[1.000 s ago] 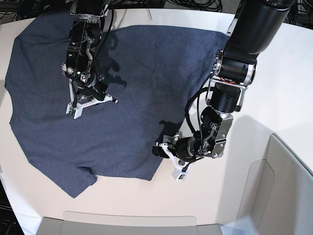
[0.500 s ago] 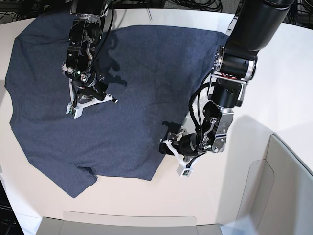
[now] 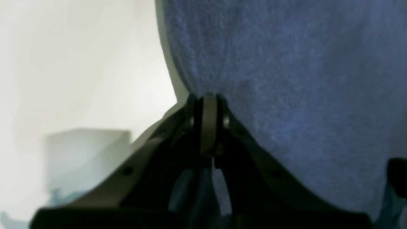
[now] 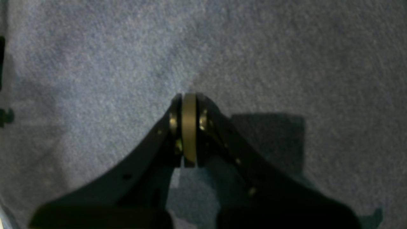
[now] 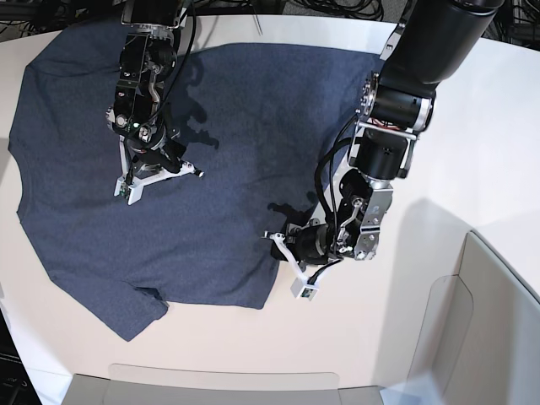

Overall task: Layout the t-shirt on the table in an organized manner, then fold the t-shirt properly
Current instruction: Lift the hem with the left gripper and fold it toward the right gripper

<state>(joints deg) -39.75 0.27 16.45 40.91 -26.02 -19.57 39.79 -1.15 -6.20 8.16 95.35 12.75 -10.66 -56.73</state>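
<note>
The off-white table [image 5: 472,152] carries the t-shirt [image 5: 228,126], spread mostly flat with its plain side up. The left gripper [image 3: 208,105] has its fingers pressed together at the shirt's side edge, cloth bunching right at their tips and bare table just beside them. The right gripper [image 4: 189,101] is closed too, its fingertips held above flat cloth, fabric on every side of them

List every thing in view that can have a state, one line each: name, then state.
Dark navy-grey cotton t-shirt: spread flat on the table, plain side up, one sleeve folded under near the front.
Left gripper: shut on the t-shirt's side edge.
Right gripper: shut, tips above the cloth, nothing held.
Off-white smooth table: partly covered by the shirt.
</note>
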